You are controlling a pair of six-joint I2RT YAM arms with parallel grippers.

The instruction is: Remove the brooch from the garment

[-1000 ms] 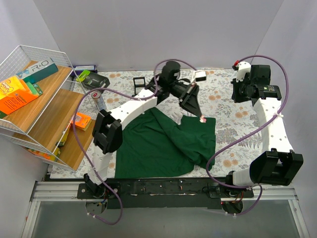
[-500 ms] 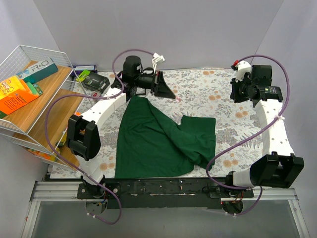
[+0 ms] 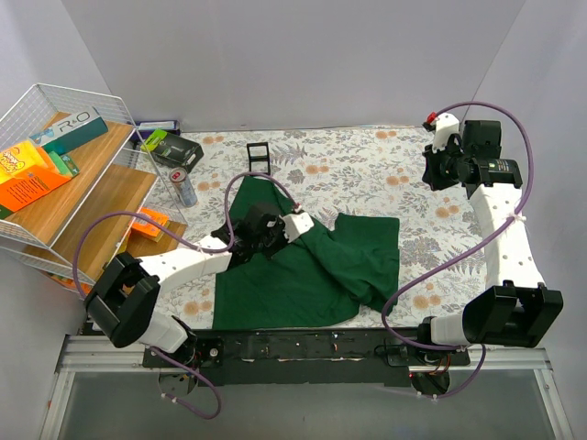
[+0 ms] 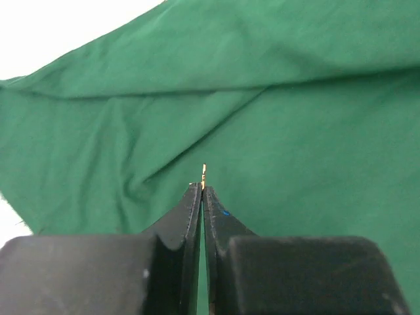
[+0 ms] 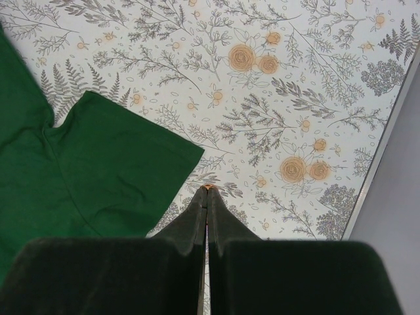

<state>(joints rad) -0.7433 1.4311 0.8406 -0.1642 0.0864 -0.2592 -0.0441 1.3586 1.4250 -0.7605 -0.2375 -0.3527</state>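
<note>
**Brooch and garment.** The brooch [image 4: 203,172] shows only as a thin gold sliver standing out from between the fingertips of the left gripper [image 4: 202,190]. That it is the brooch's pin is a judgement, since no other ornament can be made out on the cloth. The fingers are clenched on it, low over the garment [image 3: 293,275]. This dark green T-shirt lies rumpled on the floral table cover [image 3: 367,165], near the arms' bases, with one sleeve spread to the right.

**Handling.** The brooch is probably light, rigid, smooth and sharp-ended, so it could slip or twist in a fingertip pinch. A hold on its body, not its pin, would be safer. The cloth is soft and limp and would likely rise with any snagged pin, so pressing it down just beside the pin would help.

**Right gripper.** The right gripper [image 5: 207,190] is pressed shut on nothing visible. It hangs over bare cover, well apart from the left.

**Writing.** A teal box [image 3: 71,126] on the wire rack [image 3: 55,101] bears large letters that read as "R" and "O". The print on the orange packets [image 3: 32,174] is too small to read. The collar label is out of view.
</note>
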